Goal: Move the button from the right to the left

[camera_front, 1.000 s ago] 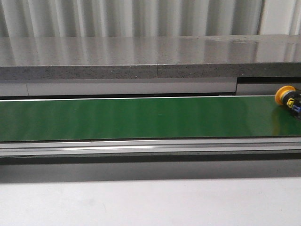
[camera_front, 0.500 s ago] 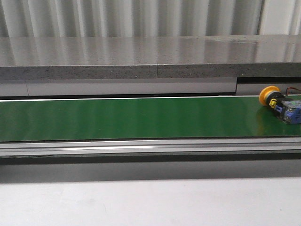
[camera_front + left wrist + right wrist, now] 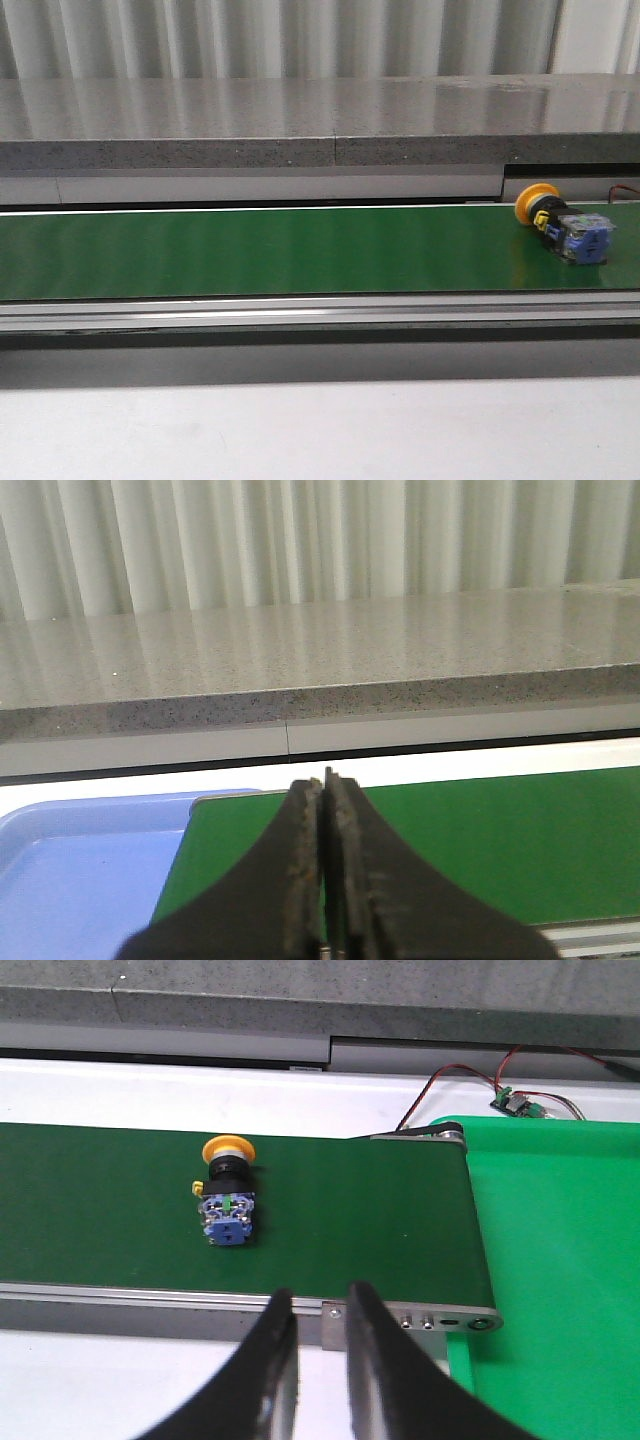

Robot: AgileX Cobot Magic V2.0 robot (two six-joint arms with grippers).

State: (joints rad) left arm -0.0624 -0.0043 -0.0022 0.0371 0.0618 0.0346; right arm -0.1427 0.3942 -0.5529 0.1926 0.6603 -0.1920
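One button on the green belt, lying on its side near the right end in the front view, yellow-orange cap toward the back, blue-grey block toward the front. In the right wrist view we see it ahead of the right gripper and off to one side, well apart, no contact. Right gripper fingers sit slightly spread with a narrow gap, nothing between them, hovering over the belt's near rail. Left gripper has its fingers pressed together, empty; we see no button in its view, just belt and a blue tray at the belt's end. Neither arm shows in the front view. Tray is cut off by the picture edge.
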